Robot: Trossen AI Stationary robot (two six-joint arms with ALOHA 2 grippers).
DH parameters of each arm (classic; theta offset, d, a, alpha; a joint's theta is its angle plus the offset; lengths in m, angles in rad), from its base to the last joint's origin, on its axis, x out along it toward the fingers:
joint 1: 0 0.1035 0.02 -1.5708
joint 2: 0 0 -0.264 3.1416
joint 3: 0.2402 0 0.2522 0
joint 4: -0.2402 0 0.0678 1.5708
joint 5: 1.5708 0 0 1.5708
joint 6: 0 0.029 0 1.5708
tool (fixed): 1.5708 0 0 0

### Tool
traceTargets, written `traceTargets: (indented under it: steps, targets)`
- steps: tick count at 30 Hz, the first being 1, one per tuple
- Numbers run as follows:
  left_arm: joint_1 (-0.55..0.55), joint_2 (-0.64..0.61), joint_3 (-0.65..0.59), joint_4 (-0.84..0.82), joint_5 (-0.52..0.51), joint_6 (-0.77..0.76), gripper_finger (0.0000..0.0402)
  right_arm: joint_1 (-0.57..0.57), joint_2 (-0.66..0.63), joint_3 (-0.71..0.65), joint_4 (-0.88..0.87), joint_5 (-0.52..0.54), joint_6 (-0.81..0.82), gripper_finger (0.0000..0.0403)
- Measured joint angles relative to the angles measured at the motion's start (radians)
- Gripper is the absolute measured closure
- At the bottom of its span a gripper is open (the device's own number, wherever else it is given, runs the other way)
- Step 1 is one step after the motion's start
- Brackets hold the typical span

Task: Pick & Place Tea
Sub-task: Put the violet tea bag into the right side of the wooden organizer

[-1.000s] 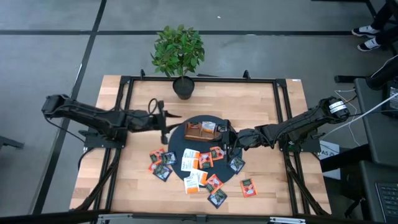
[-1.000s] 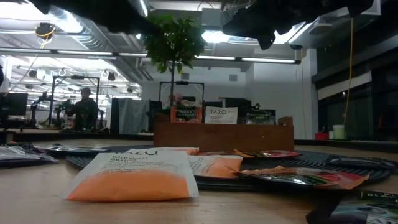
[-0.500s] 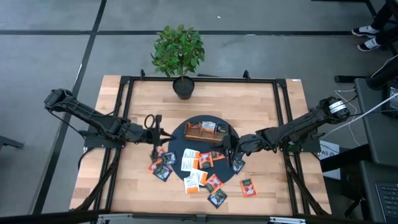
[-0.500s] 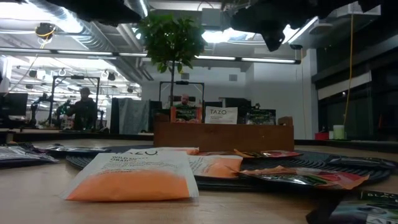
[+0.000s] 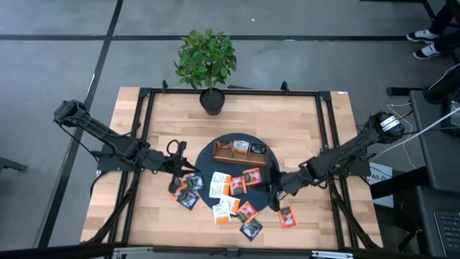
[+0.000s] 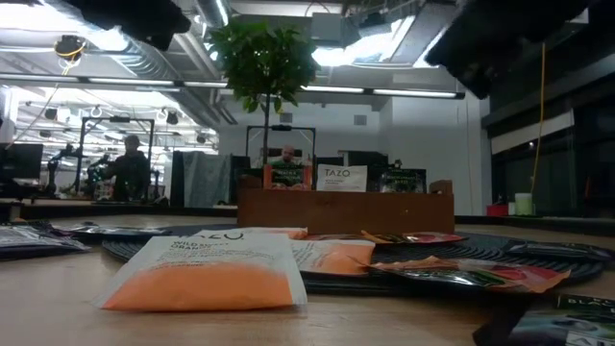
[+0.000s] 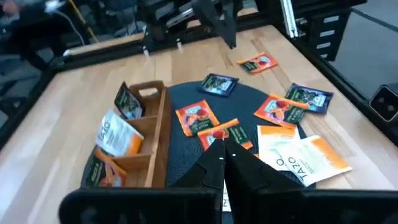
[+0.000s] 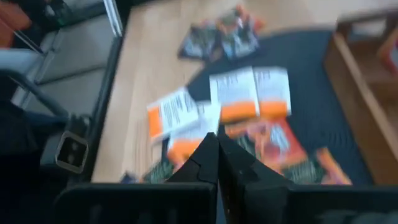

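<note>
Three sachets (image 5: pixel 241 148) stand in one tray (image 5: pixel 242 159); both pincers (image 5: pixel 188 171) (image 5: pixel 271 201) closed, empty.

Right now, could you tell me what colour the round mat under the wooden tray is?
The round mat is dark blue-black; the left wrist view shows it best.

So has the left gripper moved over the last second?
Yes. In the high view the left gripper has pulled back from beside the wooden tray, toward the table's left side and near edge, and now sits shut by the sachets.
</note>
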Motion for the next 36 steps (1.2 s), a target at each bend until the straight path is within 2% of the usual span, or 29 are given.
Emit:
traceTargets:
  steps: [5,10,16,23,27,32,36]
  targets:
    - [0.000,0.000,0.000,-0.007,0.000,-0.028,0.0398,0.050,-0.017,0.115,-0.376,0.033,0.208,0.0398]
    - [0.000,0.001,0.000,-0.017,0.000,-0.030,0.0398,0.095,-0.017,0.157,-0.558,-0.033,0.424,0.0394]
    - [0.000,0.001,0.000,-0.017,0.000,-0.029,0.0398,0.136,-0.015,0.106,-0.615,-0.109,0.625,0.0384]
    - [0.000,0.001,0.000,-0.017,0.000,-0.033,0.0398,0.148,-0.039,-0.013,-0.632,-0.112,0.717,0.0383]
    - [0.000,0.001,0.000,-0.017,0.000,-0.046,0.0398,0.152,-0.117,-0.117,-0.617,-0.110,0.775,0.0384]
    - [0.000,0.001,0.000,-0.020,0.000,-0.053,0.0398,0.152,-0.270,-0.256,-0.502,-0.072,0.776,0.0398]
    - [0.000,0.001,0.000,-0.020,0.000,-0.055,0.0398,0.152,-0.375,-0.350,-0.397,-0.029,0.774,0.0388]
